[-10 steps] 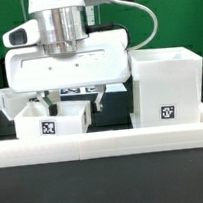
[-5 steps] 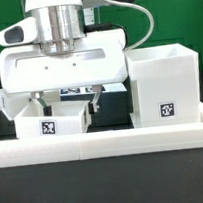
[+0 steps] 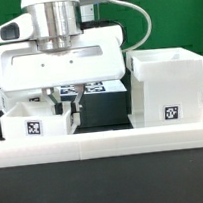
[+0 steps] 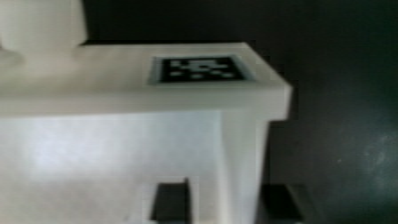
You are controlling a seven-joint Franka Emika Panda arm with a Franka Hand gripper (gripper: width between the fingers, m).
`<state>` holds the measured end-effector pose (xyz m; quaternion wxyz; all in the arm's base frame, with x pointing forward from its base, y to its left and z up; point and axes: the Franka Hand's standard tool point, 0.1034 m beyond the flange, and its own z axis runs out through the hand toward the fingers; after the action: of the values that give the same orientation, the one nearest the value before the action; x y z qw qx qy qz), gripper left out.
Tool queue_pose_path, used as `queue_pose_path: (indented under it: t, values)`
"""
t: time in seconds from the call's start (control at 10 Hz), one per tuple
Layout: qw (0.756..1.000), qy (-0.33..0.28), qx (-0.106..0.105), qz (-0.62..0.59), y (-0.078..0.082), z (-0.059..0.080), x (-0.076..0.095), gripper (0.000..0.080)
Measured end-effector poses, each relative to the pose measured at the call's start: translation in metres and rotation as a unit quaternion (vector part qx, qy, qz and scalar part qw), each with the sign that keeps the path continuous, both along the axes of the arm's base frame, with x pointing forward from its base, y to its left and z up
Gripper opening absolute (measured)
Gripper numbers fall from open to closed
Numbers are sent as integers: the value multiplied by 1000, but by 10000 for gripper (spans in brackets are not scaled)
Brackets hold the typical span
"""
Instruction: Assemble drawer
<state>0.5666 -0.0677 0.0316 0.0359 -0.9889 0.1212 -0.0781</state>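
Though cropped and blurred in the wrist view, the gripper is closing on the small tray.
Fingertips (mostly cut off) straddle its wall.

The gripper hides most of the marker board and the rear tray. The rail covers the bases of the front tray and shell. The wrist view is blurred, and its edge cuts off the fingers.
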Motion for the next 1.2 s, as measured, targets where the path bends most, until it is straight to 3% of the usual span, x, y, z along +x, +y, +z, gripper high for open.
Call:
queue_pose_path:
  t: [0.1, 0.7, 1.1, 1.2]
  values:
    - [1000, 0, 0, 0, 0, 0, 0, 40]
    - [1000, -6, -2, -9, -9, 8, 3, 40]
    - [1000, -13, -15, -12, -14, -3, -5, 41]
    - [1000, -11, -15, -13, -14, -5, -8, 218]
